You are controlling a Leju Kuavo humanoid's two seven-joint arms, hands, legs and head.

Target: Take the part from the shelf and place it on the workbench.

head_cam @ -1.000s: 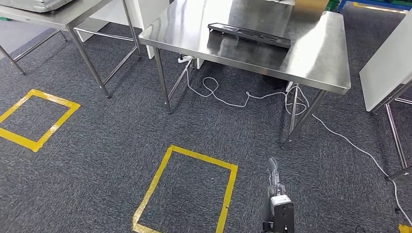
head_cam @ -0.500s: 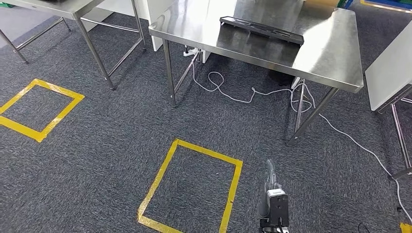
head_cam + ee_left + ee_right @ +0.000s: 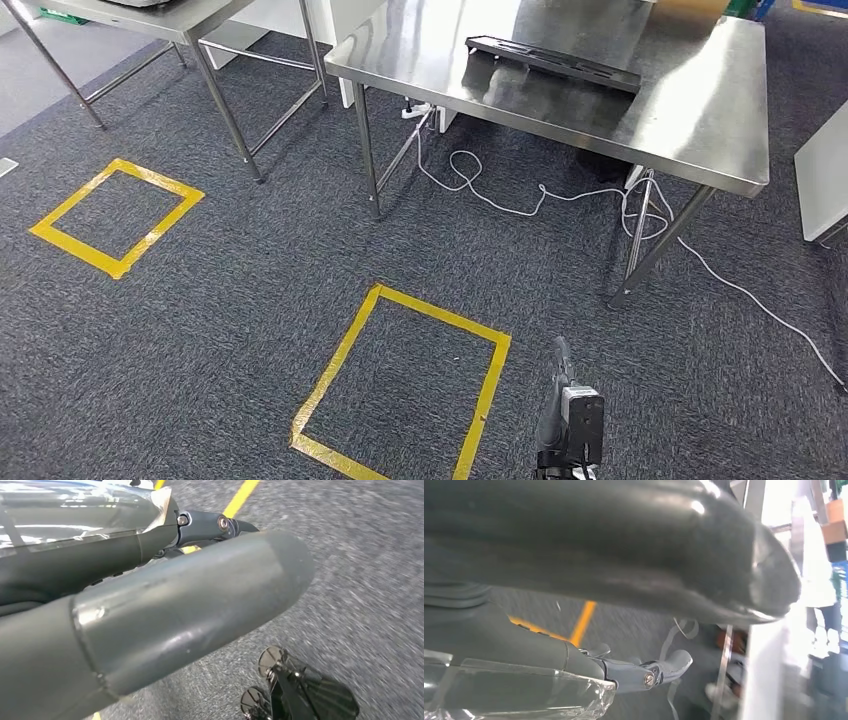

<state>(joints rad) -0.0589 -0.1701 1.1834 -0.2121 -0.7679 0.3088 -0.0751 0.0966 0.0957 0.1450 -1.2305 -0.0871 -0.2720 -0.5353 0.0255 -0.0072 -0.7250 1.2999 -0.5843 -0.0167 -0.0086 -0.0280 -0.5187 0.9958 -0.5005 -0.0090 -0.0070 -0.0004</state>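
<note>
A long black flat part [image 3: 553, 63] lies on the steel workbench [image 3: 690, 130], near the middle of its depth. My right hand [image 3: 557, 398] hangs low beside my body, well short of the workbench and above the carpet. In the right wrist view the right hand [image 3: 624, 555] shows a thick grey thumb and a straight dark finger [image 3: 649, 672] with nothing between them. My left hand [image 3: 190, 605] hangs over the carpet too, its fingers [image 3: 215, 525] stretched out and holding nothing.
A yellow tape square [image 3: 400, 390] marks the carpet just ahead of me, and another [image 3: 118, 215] lies to the left. A white cable [image 3: 520, 200] trails under the workbench. A second steel table [image 3: 190, 25] stands at the far left, and a white panel [image 3: 825, 170] at the right.
The whole picture has shifted as the camera moved, so the workbench and tape squares now sit further right. The part lies still on the workbench. My right arm still hangs.
</note>
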